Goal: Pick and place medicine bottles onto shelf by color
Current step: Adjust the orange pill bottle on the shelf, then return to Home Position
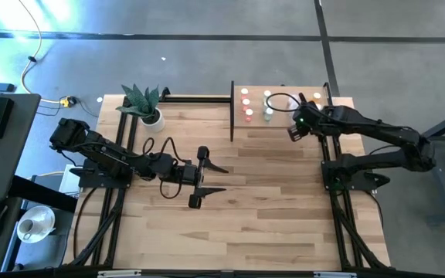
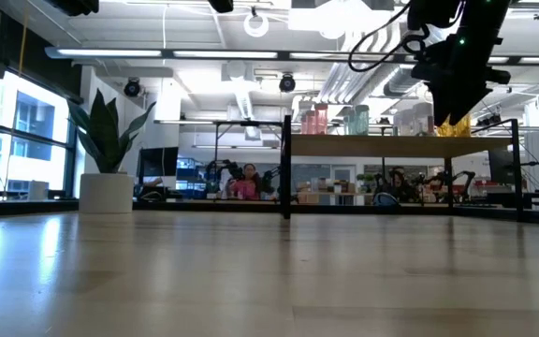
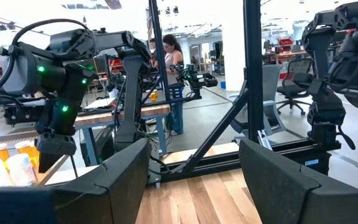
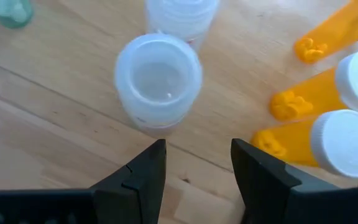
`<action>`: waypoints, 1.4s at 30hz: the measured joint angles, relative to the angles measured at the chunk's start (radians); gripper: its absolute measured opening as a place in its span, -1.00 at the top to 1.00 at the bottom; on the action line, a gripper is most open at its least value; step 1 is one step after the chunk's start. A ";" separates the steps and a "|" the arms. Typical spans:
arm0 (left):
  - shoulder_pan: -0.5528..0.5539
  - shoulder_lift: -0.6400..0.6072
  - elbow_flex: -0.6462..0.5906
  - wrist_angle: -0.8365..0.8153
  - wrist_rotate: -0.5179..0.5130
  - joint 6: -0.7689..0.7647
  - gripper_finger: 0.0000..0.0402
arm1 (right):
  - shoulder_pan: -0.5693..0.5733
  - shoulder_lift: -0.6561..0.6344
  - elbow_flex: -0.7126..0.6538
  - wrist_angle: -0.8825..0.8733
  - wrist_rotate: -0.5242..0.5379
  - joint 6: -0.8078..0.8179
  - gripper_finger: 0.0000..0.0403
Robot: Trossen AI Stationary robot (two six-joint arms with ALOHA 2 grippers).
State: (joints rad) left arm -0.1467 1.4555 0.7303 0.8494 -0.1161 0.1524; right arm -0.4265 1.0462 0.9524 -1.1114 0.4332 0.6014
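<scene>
The shelf (image 1: 280,130), a light-wood board on a black frame, stands at the table's far right. Medicine bottles stand upright on it: red ones (image 1: 246,104), green and clear ones (image 1: 268,106) and orange ones (image 4: 347,140). My right gripper (image 4: 197,162) hovers open over the board, pointing steeply down. A clear white-capped bottle (image 4: 158,78) stands just beyond its fingertips, and nothing is between them. In the high view this gripper (image 1: 293,133) is over the shelf's near right part. My left gripper (image 1: 222,179) waits open above the middle of the table.
A potted green plant (image 1: 147,104) stands at the table's far left, well to the left of the shelf's black upright (image 1: 232,112). Bare plank tabletop (image 1: 269,208) stretches toward the near edge. A person (image 2: 247,180) shows in the room beyond the table.
</scene>
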 joint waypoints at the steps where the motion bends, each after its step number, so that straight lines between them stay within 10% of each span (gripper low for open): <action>1: 0.000 0.000 0.000 0.000 0.000 0.000 -0.19 | -0.006 0.000 0.000 0.000 0.002 0.000 0.15; 24: 0.000 -0.027 0.000 -0.082 -0.005 -0.052 -0.19 | -0.051 -0.002 0.000 -0.010 -0.015 -0.072 0.15; 33: 0.000 -0.299 0.000 -0.522 -0.041 -0.072 -0.19 | 0.032 -0.091 0.000 -0.004 -0.199 -0.086 0.15; 42: -0.057 -0.545 -0.114 -0.716 -0.102 -0.147 -0.19 | 0.304 -0.265 -0.037 0.198 -0.119 -0.062 0.15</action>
State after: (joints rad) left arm -0.2038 0.9109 0.6162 0.1333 -0.2182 0.0052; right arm -0.1226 0.7814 0.9149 -0.9137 0.3146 0.5391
